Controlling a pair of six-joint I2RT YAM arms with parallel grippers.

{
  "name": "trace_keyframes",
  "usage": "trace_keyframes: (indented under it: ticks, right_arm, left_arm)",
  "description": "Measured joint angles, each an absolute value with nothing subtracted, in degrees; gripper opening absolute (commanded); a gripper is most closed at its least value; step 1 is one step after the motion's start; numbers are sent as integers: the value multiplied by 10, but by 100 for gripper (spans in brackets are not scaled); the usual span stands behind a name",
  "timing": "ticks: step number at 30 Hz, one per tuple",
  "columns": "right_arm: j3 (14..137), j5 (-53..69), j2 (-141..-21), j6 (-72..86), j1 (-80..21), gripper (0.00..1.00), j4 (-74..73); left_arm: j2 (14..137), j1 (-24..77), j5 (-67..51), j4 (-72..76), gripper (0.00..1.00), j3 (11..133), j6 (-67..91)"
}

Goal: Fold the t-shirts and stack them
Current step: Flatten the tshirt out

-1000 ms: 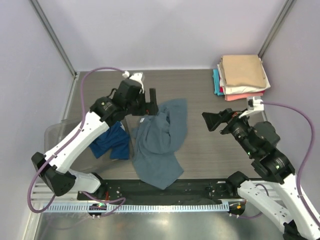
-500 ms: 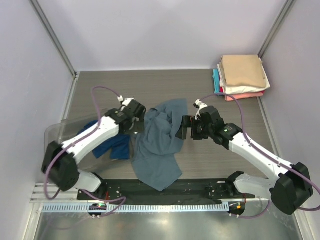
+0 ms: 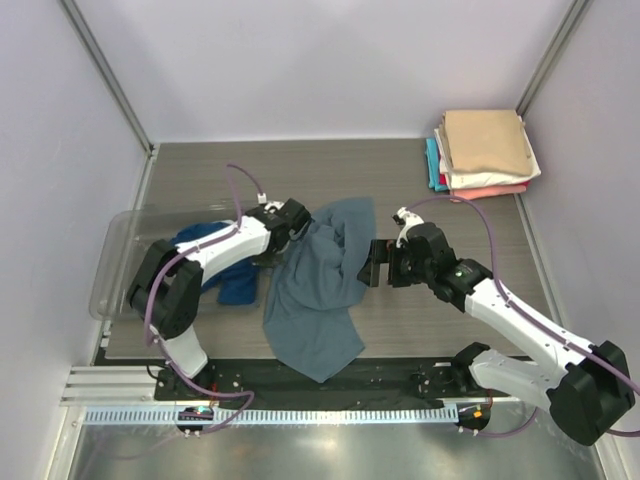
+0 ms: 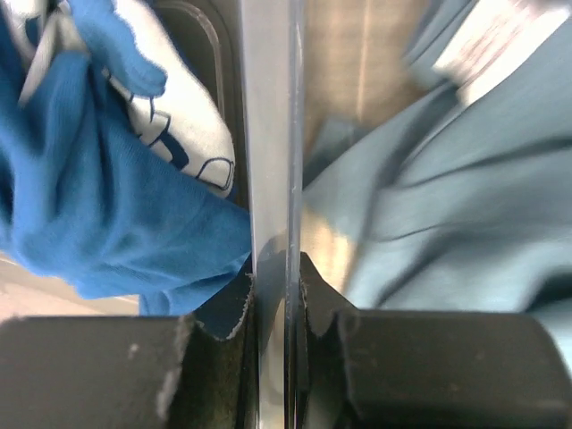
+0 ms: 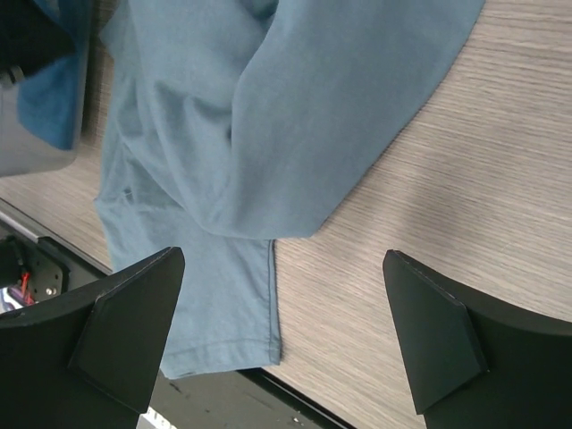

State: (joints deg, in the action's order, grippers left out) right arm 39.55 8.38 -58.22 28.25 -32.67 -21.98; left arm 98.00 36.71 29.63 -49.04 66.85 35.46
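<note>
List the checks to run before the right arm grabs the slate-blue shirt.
1. Right gripper open: ok, fingers spread wide above the shirt's edge.
2. Slate-blue shirt lying flat: not ok, it is crumpled and lapped over itself.
3. Left gripper free: not ok, it is closed on the wall of the clear tub.
4. Teal-blue shirt out of the way: ok, it is bunched on the tub's side of that wall.
5. Cloth pinched along with the tub wall: cannot tell.
6. Folded stack tidy: ok, in the far right corner.
</note>
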Motion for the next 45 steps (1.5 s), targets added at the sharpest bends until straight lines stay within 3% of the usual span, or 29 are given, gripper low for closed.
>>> trace_keyframes:
  ticks: [9,21,22,23,24,25,26,29,32,37,40,45]
  right_arm:
    - [401,65,-631,256,-327,100,-213]
    - [418,63,-661,239,-327,100,-204]
    - [418,65,-664,240,-327,100,-201]
    - [418,67,-669,240,-327,100,-197]
    - [418,69,-675,240,-327,100,-193]
    - [418,73,-682,241,-327,99,-187]
    - [418,78,-692,241,-327,100,-180]
    - [425,84,-723,241,-327,100,-172]
    - [441,79,-747,241,-326,100,-171]
    - [474,73,-751,244,-305,100,-164]
    - [478,75,-745,249,-275,100,-156]
    - [462,80,-686,262,-182,100,-160]
  left_arm:
    - [1094,341,294,-479,0,861,245]
    - [1424,201,295,-481,0,1289,43]
    - [1439,193,297,-481,8,1315,33]
    - [1450,184,297,-481,23,1336,21]
    - [1456,178,297,-480,47,1349,15]
    - [1459,172,299,-478,87,1355,4]
    - [1458,168,303,-478,97,1355,3]
    - [1421,161,309,-478,100,1320,17]
    - [1334,166,302,-489,100,1238,57]
    - [1088,220,297,-491,99,1036,131]
    - [924,292,287,-496,91,917,181]
    - [732,402,192,-486,89,687,290]
